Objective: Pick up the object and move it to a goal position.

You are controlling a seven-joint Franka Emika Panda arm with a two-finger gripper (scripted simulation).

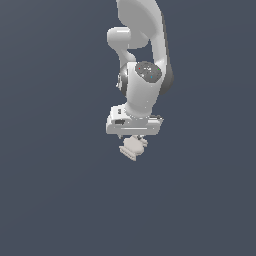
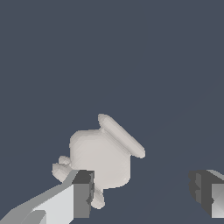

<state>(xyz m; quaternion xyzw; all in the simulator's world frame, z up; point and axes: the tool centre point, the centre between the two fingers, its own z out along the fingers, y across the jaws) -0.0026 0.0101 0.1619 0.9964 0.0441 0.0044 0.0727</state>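
Spread wide, the end effector [image 2: 142,190] is standing open in the wrist view, its two dark-tipped fingers well apart with a broad stretch of plain blue-grey ground showing between them. One finger [image 2: 82,192] is lying over the edge of the object [image 2: 100,159], hiding a small part of its lower lobes; whether that pad is actually touching the figure I cannot tell. The other finger [image 2: 202,192] is sitting well clear of it, with nothing against its pad.

That object is a pale beige-white lumpy figure with a domed middle, stubby rounded lobes on one side and a long flattened ridge along the other. It is lying nearer one finger than the other rather than centred in the gap.

In the exterior view, the white arm [image 1: 142,60] is reaching down from the top of the frame, and the end effector [image 1: 134,137] is pointing downward at its lower end. The object [image 1: 133,148] is showing just beneath the hand body, close up against it, slightly toward the exterior view's left of the wrist. From this angle the fingers are too hidden to make out.
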